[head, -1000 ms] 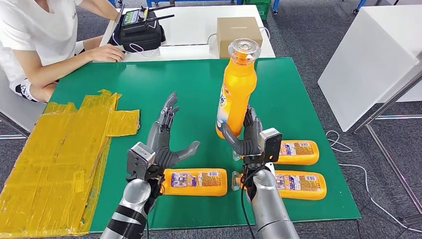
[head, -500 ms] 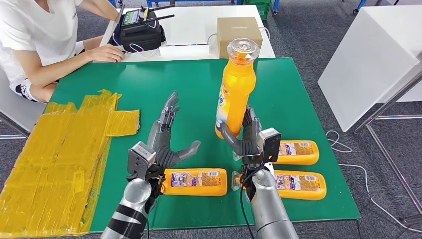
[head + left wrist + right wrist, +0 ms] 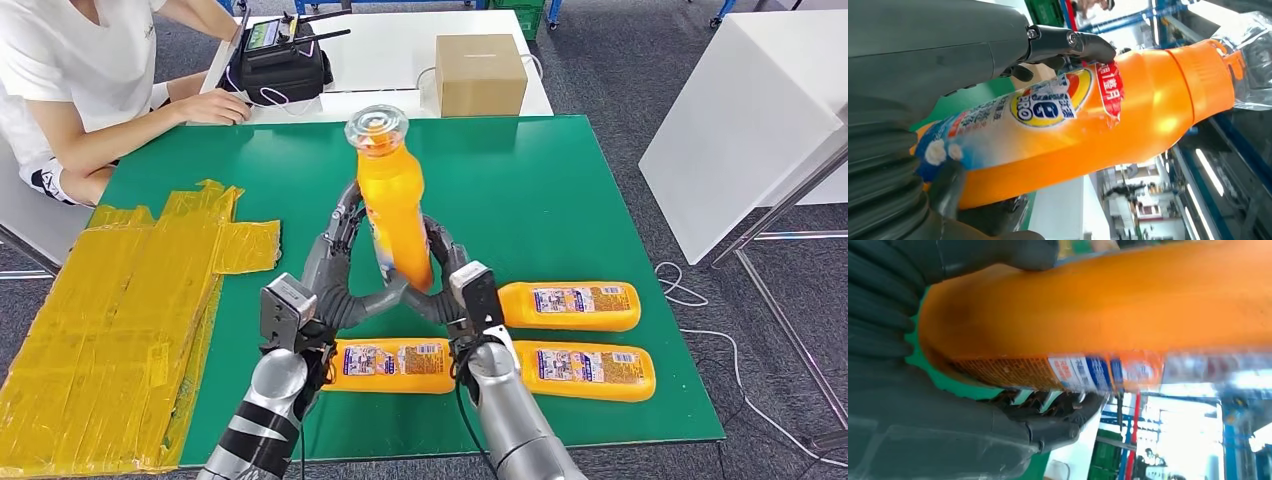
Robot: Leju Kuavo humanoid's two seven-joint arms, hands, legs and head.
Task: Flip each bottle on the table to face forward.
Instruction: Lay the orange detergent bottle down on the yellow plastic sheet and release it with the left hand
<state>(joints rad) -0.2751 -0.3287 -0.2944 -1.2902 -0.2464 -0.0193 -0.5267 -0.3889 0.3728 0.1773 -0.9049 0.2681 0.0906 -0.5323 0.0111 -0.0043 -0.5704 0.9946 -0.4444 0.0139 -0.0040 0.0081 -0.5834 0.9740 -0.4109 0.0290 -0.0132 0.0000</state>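
My right hand (image 3: 447,287) grips the base of an orange bottle (image 3: 396,205), held upright and slightly tilted above the green table (image 3: 560,190), clear cap (image 3: 377,128) on top. My left hand (image 3: 333,272) is spread beside it, with the bottle lying between its raised fingers and its thumb. In the left wrist view the bottle's label side (image 3: 1058,102) faces the left hand (image 3: 923,55), and a fingertip (image 3: 1088,42) touches it. The right wrist view has the bottle (image 3: 1108,310) in the right hand (image 3: 948,425). Three orange bottles lie flat, labels up: (image 3: 392,364), (image 3: 570,305), (image 3: 585,370).
Yellow taped cardboard (image 3: 130,300) covers the table's left side. A cardboard box (image 3: 481,74) and a black device (image 3: 280,60) stand on the white table behind. A person (image 3: 70,80) sits at the back left. A white cabinet (image 3: 740,110) is at the right.
My right hand has carried the upright bottle leftwards, from beside the two right-hand bottles into the spread left hand. The left hand has hardly moved. The lying bottles stay put.
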